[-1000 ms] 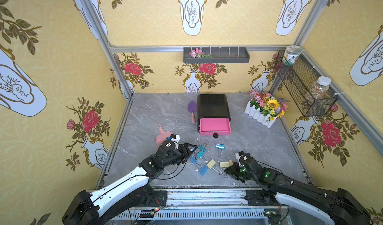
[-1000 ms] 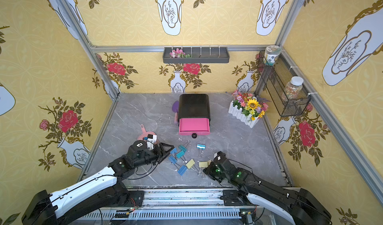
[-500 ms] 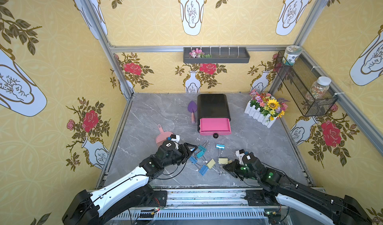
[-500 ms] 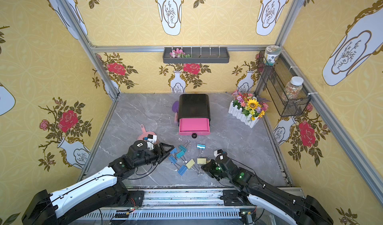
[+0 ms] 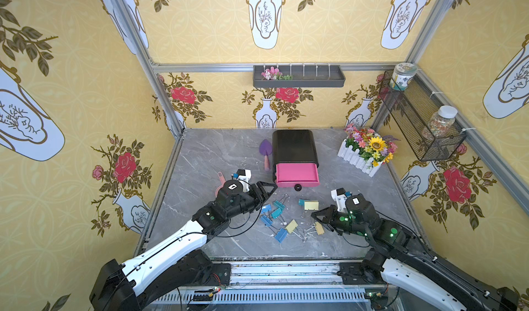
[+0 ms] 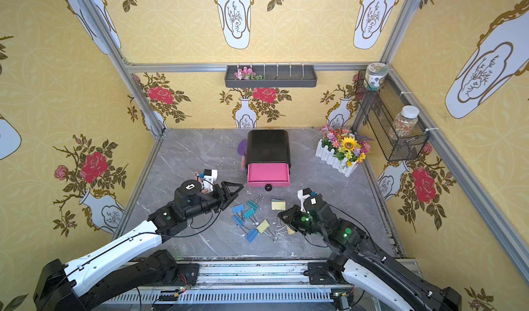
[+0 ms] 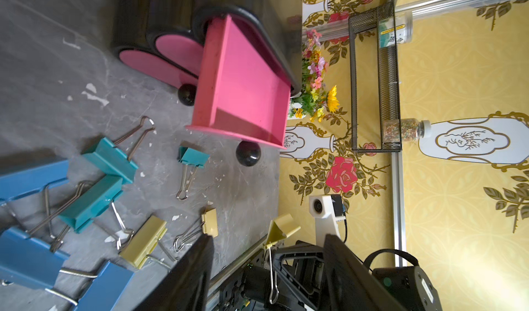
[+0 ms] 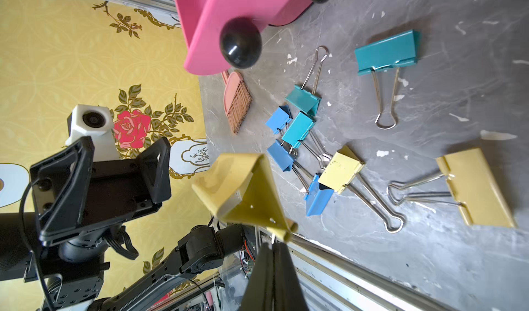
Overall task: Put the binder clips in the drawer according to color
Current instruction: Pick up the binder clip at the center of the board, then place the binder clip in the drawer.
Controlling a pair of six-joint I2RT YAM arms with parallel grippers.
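- The right hand [image 8: 271, 255] is pinched tight on the wire handle of a pale yellow binder clip [image 8: 246, 192], so the folded body stands out ahead of the fingertips. Held by the handle like this, the body can be lowered into a drawer without the fingers going in after it.
- That clip looks lifted clear of the counter [image 5: 217, 163], near its front edge, though the top views are too small to be sure of the gap.
- The top drawer [image 5: 297, 173] of the black cabinet [image 5: 293, 146] is pulled out. In the left wrist view its pink floor is bare, and the two drawers beneath it are shut. I judge the open one is meant for the yellow clips.
- The left hand [image 5: 264, 192] hovers just beside the drawer's front corner, its jaws partly apart with nothing between them. It is probably placed there to work the drawers while staying out of the right arm's path.
- The rest of the binder clips [image 5: 281, 235] lie in a loose mixed cluster on the counter, between the two hands and in front of the drawer. They are blue, teal and yellow, and some have crossed handles. With none in the drawer, the sorting has barely begun.
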